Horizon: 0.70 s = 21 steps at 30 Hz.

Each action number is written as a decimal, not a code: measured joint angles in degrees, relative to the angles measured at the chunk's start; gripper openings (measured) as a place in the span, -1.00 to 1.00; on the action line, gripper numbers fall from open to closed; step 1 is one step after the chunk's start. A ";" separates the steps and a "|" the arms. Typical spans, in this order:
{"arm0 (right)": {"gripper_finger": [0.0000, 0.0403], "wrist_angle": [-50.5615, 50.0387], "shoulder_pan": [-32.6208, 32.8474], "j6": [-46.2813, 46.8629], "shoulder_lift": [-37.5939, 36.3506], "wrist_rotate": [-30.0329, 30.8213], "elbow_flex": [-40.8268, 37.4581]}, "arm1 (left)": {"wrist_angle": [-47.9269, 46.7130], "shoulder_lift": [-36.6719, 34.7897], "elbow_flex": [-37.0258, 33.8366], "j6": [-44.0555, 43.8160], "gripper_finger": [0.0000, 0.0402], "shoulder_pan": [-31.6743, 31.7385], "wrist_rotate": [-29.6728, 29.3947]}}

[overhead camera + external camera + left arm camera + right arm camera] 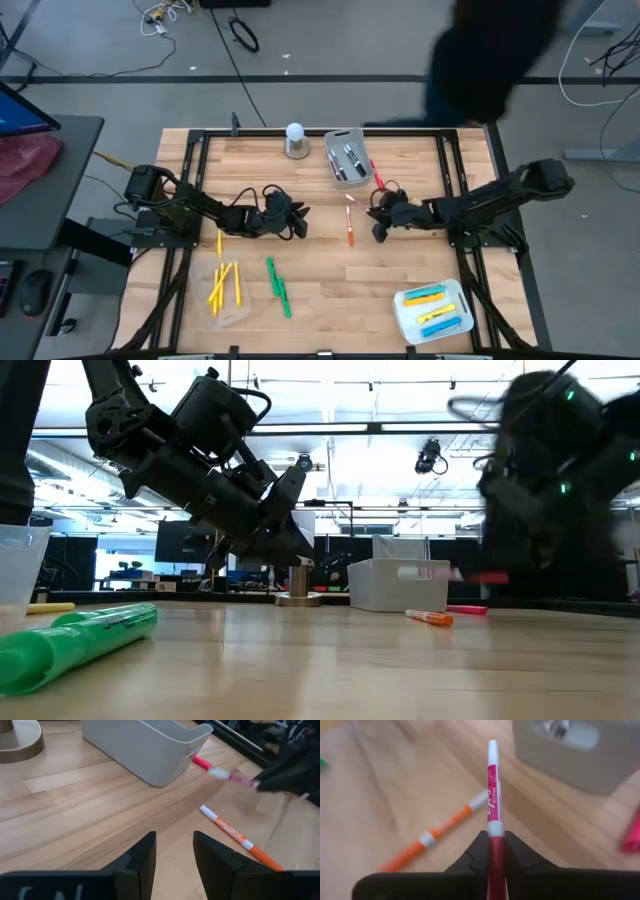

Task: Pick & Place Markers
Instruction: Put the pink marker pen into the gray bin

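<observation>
Right gripper (490,847) is clamped on a slim red-and-white plastic marker (492,790), which juts out past the fingertips, lifted above the pale wood-plank surface (320,290) near the grey rectangular plastic bin (349,160). An orange marker with a white cap (351,229) lies flat on the planks just beside it. Left gripper (173,862) hovers over bare wood with its matte dark fingers partly apart, holding nothing; smooth yellow markers (222,283) and green markers (277,285) lie nearer the front edge.
</observation>
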 joint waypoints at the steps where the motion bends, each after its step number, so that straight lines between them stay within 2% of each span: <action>1: -0.87 0.04 0.00 0.17 -1.97 0.20 0.18 | 0.04 0.00 0.00 0.02 -0.33 0.00 -0.06; 5: -0.87 -5.09 -1.15 -2.08 -7.58 2.21 5.56 | 0.11 0.00 0.00 0.04 -0.33 0.00 -0.17; 10: -0.87 -23.87 -7.39 -7.21 -7.62 2.01 20.31 | 0.76 0.00 0.00 0.04 -0.33 0.00 -0.18; 15: -0.87 -40.49 -19.21 -11.94 -0.62 -4.82 33.32 | 1.03 0.00 0.00 0.09 -0.33 0.00 -0.17; 18: -0.87 -43.68 -26.34 -13.63 5.79 -10.98 37.39 | 1.01 0.00 0.00 0.11 -0.33 0.00 -0.17; 21: -0.85 -42.40 -31.74 -15.86 12.75 -16.42 40.38 | 1.00 0.00 0.00 0.13 -0.33 0.00 -0.17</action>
